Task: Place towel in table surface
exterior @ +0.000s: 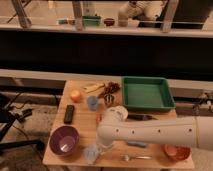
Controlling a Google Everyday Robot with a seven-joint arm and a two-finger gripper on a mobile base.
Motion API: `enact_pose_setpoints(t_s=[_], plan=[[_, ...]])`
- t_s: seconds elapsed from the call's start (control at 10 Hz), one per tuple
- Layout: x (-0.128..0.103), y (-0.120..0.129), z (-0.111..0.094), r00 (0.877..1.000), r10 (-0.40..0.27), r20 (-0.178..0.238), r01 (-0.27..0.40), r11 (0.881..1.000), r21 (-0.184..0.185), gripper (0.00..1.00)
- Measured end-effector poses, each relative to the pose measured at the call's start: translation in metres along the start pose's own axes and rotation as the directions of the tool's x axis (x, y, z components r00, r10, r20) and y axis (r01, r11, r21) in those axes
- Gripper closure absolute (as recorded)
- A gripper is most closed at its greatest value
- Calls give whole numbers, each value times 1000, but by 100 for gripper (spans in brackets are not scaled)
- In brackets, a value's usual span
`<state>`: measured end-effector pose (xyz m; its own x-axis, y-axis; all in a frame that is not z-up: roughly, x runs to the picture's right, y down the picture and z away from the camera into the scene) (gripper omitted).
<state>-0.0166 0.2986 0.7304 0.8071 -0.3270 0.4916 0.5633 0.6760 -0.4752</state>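
My white arm (150,131) reaches in from the right across the front of the wooden table (82,125). The gripper (93,151) points down at the table's front edge, just right of the purple bowl (64,140). A pale bluish-white bundle (90,156), which looks like the towel, is right at the gripper's tip, low over or on the table surface. I cannot tell whether it rests on the wood. The arm hides the middle of the table.
A black remote (69,114), an orange fruit (75,95), a blue cup (92,102) and a dark red object (110,89) lie behind. A green tray (146,93) stands back right. An orange bowl (177,151) and a fork (136,158) lie front right.
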Motion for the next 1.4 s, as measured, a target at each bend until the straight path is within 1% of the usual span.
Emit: enact_pose_setpoints(t_s=[0.2, 0.6, 0.8, 1.0, 1.4], plan=[[20, 9, -3, 1000, 25, -15, -25, 1000, 3, 82], [29, 16, -1, 999, 39, -20, -39, 999, -3, 82], [25, 18, 2, 1000, 27, -15, -28, 1000, -10, 82], [12, 15, 5, 1000, 6, -3, -6, 1000, -12, 82], [-6, 11, 6, 1000, -24, 15, 24, 1000, -10, 82]])
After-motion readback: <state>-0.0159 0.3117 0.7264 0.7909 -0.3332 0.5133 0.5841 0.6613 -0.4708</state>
